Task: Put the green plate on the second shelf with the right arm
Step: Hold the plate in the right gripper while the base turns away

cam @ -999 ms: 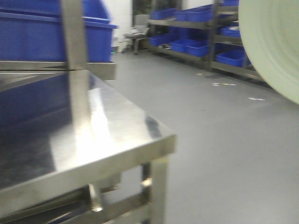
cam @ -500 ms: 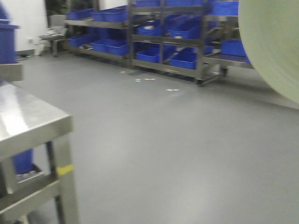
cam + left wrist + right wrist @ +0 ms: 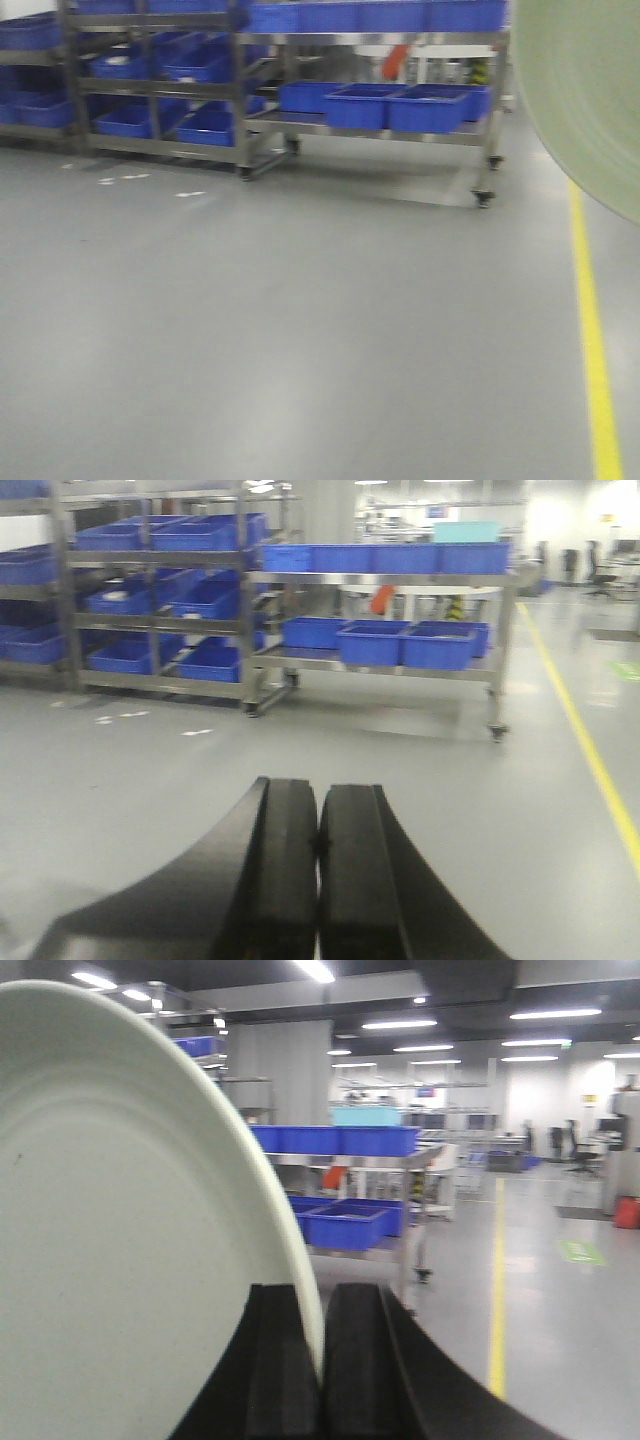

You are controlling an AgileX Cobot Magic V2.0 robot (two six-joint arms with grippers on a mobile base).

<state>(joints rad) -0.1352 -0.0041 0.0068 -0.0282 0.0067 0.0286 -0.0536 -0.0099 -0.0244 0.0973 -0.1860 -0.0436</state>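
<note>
- Between the two black fingers of our right gripper (image 3: 322, 1305) sits the rim of the green plate (image 3: 130, 1240). The fingers pinch the rim from both sides.
- Up and to the left of that gripper, the plate stands on its edge. It fills most of the left half of the right wrist view. We see its pale, shiny face with soft rings on it.
- As far as we can see, the plate touches nothing but those fingers.
- Our left gripper (image 3: 320, 795) has its two black fingers pressed tight together, and nothing is between them.
- Below and ahead of the left gripper lies the grey floor (image 3: 150, 780).
- Far ahead of the left gripper stands a metal cart (image 3: 503, 650) on little wheels, with blue bins (image 3: 405, 645) on it.
- Ahead and to the left of that gripper stand tall racks (image 3: 241, 600) with more blue bins.
- Off to the right of the left gripper, a yellow line (image 3: 593, 760) runs along the floor.
- Both grippers are well apart from the cart and the racks.
</note>
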